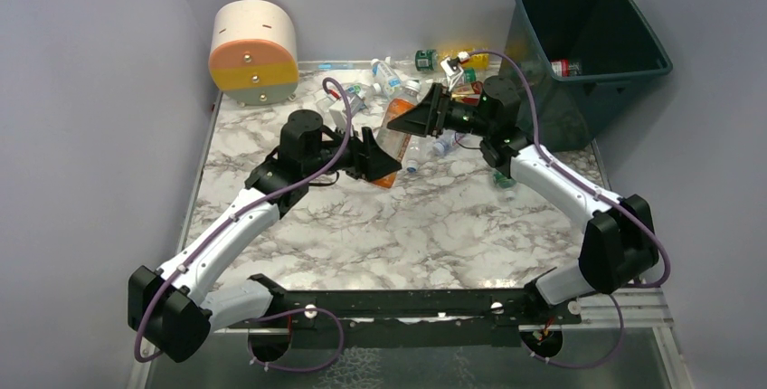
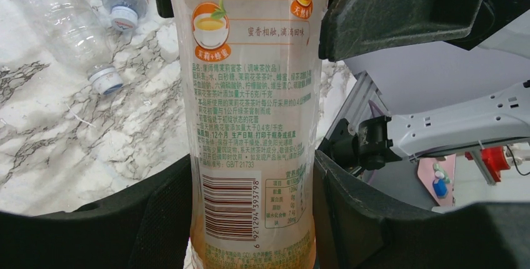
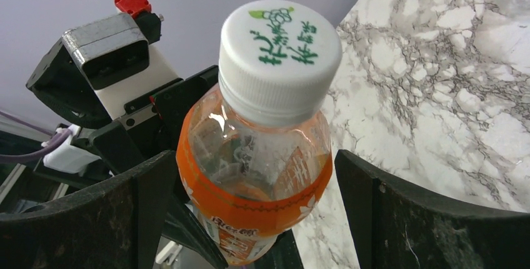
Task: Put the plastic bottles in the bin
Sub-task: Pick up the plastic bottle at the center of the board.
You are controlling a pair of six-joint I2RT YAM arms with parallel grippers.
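One orange-labelled bottle (image 1: pixel 395 128) with a white cap (image 3: pixel 280 56) is held over the middle of the desk (image 1: pixel 434 226). The left gripper (image 2: pixel 250 175) is clamped on the bottle's body. The right gripper (image 3: pixel 255 156) is closed on the bottle near its neck end. Several loose bottles (image 1: pixel 391 77) lie on the desk towards the rear. Another bottle (image 1: pixel 565 67) lies inside the bin (image 1: pixel 633 32) at rear right.
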